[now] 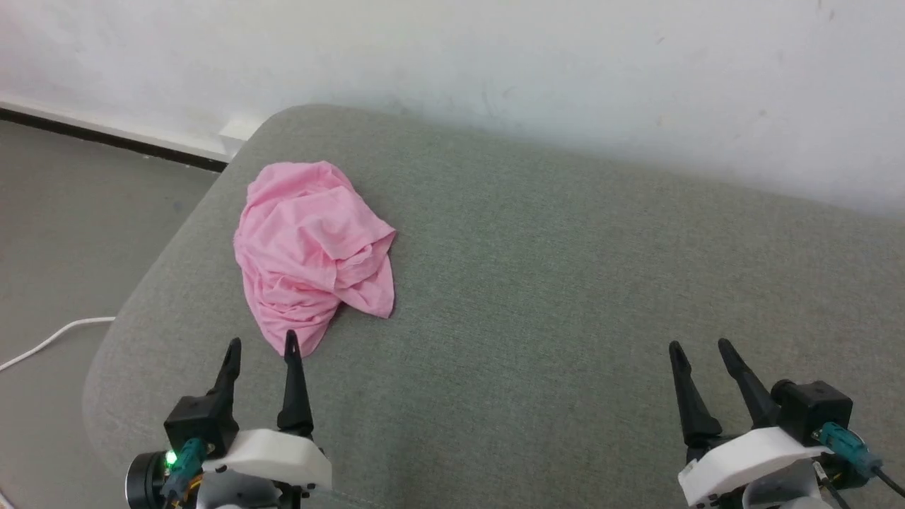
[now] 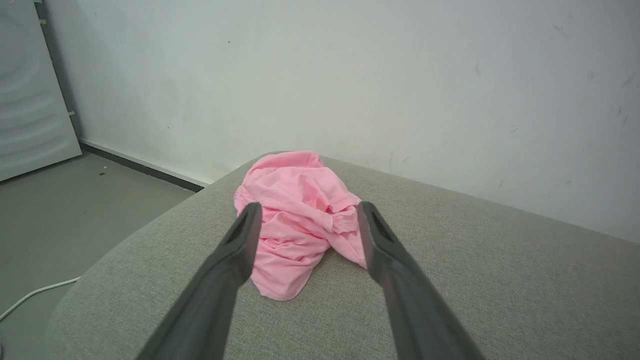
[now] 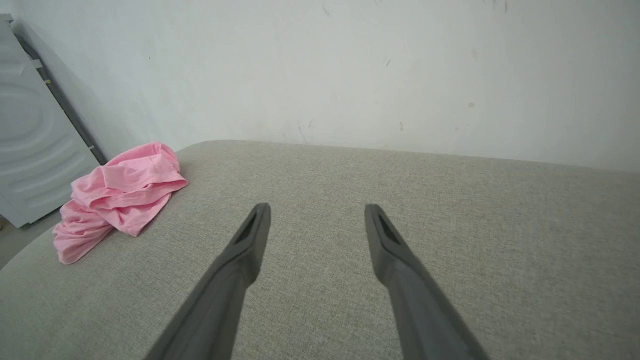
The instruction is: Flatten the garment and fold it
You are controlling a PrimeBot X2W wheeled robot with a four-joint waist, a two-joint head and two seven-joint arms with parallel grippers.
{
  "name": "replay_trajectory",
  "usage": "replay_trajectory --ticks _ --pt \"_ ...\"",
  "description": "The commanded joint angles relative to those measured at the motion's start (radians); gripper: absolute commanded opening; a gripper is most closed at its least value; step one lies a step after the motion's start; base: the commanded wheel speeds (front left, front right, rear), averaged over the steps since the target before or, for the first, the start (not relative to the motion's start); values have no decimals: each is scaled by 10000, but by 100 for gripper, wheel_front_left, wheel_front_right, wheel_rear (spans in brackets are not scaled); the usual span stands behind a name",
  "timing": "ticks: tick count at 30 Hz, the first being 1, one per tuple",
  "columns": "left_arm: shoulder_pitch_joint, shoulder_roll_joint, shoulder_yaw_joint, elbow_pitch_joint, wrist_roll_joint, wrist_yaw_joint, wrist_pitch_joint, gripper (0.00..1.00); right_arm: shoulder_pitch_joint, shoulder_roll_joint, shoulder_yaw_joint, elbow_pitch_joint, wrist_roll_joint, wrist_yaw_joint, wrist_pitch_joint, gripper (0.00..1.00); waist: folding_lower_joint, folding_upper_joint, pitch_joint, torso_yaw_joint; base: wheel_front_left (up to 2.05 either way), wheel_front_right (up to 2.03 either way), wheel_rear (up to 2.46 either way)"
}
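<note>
Left gripper first, right under my nose: both long dark fingers are spread wide and there is nothing between them. Its inner fingertip overlaps the near tip of the garment in the head view, though I cannot tell whether it is touching the cloth. Along my left wrist view, the two fingers frame the pink heap, which lies just ahead on the cushion.

Over to my right gripper: its fingers are parted wide as well and grasp nothing. It hangs over bare grey fabric, well apart from the garment and off to its right.

Now the garment itself. It is a crumpled, light pink bundle, creased and bunched, lying on the left part of the grey cushion near its rounded left corner. One loose flap juts out toward my right side. From the right wrist view a stitched hem runs across the top folds.

Further out, a scuffed white wall rises behind the cushion. Grey floor lies to the left, a dark skirting strip runs along the wall's foot, and a white cable trails across the floor. A pale ribbed panel leans at the far left.
</note>
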Motion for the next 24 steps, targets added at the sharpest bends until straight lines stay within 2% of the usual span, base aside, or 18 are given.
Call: replay_trajectory --ticks 1,24 --pt "210 -23 -28 56 -109 73 -116 100 -49 24 57 85 126 -7 -127 100 -1 0 -29 132 0 0 0" --pt "328 -29 -77 233 -442 514 -597 100 -144 31 141 529 389 -9 -606 100 -1 0 22 978 0 0 0"
